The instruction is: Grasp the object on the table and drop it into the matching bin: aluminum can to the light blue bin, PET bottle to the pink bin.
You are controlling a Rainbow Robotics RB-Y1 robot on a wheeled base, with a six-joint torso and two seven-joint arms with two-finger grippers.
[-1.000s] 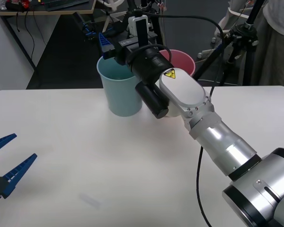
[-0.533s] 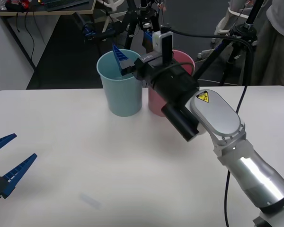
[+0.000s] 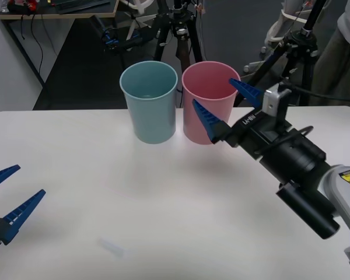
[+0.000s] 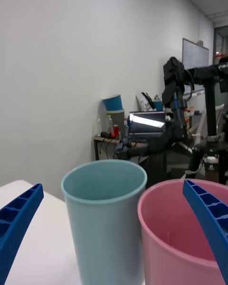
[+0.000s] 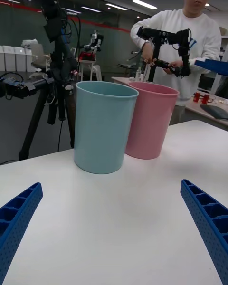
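Observation:
The light blue bin (image 3: 149, 102) and the pink bin (image 3: 207, 99) stand upright side by side at the far middle of the white table (image 3: 105, 192). The aluminum can is out of view. My right gripper (image 3: 214, 93) hovers open just in front of the pink bin's rim, nothing between its blue fingers; its wrist view shows both bins close up, light blue bin (image 4: 104, 218) and pink bin (image 4: 183, 237). My left gripper (image 3: 30, 179) hovers open over the table's near left, facing the light blue bin (image 5: 104, 123) and the pink bin (image 5: 149, 118).
Camera tripods (image 3: 175, 29) stand just behind the bins, with another tripod (image 3: 291, 46) at the back right. A desk (image 3: 58, 9) is at the far left. A faint smudge (image 3: 111, 248) marks the near tabletop.
My right arm swung from over the light blue bin to the right and back toward me, now high in front of the pink bin. The left gripper stayed still.

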